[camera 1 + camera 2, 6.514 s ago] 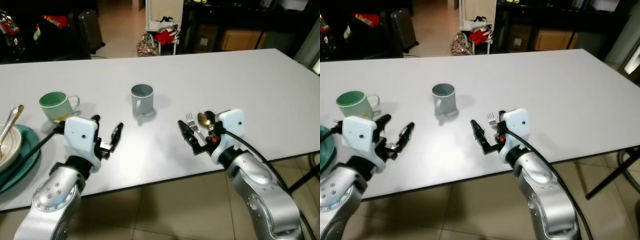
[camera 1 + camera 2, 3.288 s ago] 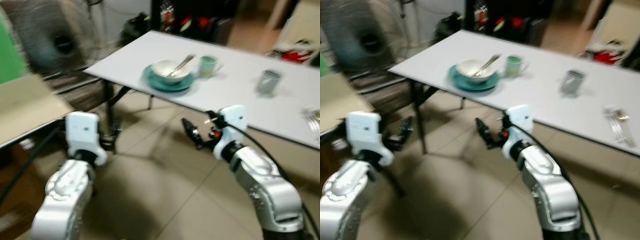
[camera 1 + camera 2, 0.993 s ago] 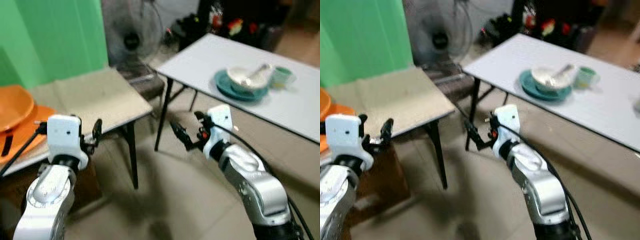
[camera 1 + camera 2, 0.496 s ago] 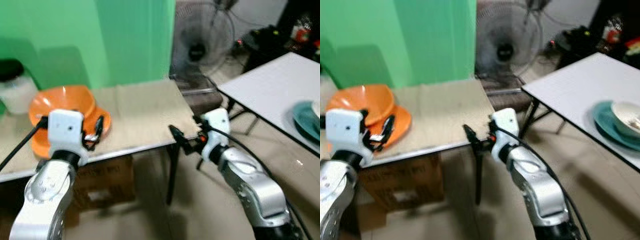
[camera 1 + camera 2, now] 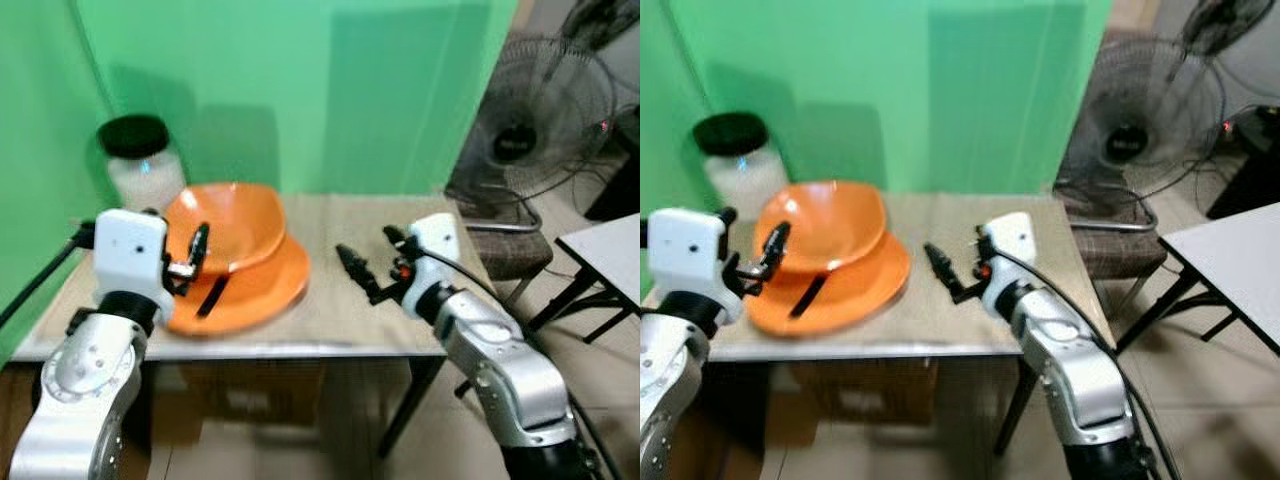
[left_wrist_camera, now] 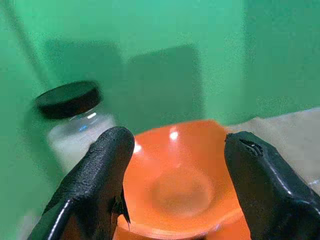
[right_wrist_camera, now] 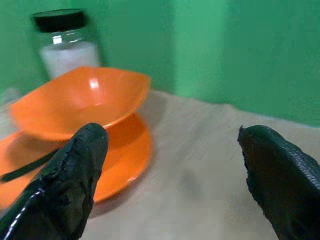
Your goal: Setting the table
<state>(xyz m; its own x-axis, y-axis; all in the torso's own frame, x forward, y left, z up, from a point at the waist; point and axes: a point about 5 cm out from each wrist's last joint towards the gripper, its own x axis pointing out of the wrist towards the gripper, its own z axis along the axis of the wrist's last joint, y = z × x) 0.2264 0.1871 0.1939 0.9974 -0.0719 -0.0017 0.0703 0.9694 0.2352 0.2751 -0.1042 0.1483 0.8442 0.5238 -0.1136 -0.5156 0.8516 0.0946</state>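
The robot is parked at a small side table (image 5: 350,310) against a green wall, and as far as this stop goes nothing has been picked up yet — both grippers are empty, so fetching the orange set and carrying it off to be laid out looks like it's all still to do.

The thing to grab is the orange bowl (image 5: 228,225), sitting tilted on top of an orange plate (image 5: 265,285). Using the bowl as the anchor: the plate is directly under it, a dark utensil (image 5: 212,295) lies on the plate's near rim just in front of the bowl, and a glass jar (image 5: 140,165) with a black lid and something white inside stands right behind it by the wall. The bowl looks glossy and smooth, squarish with rounded corners — probably slippery to pinch by the rim.

The left gripper (image 5: 196,258) hovers right at the bowl's near edge, fingers (image 6: 95,175) spread wide with the bowl framed between them. The right gripper (image 5: 362,272) hangs over bare tabletop on the bowl's other side, well apart from it, jaws also spread.
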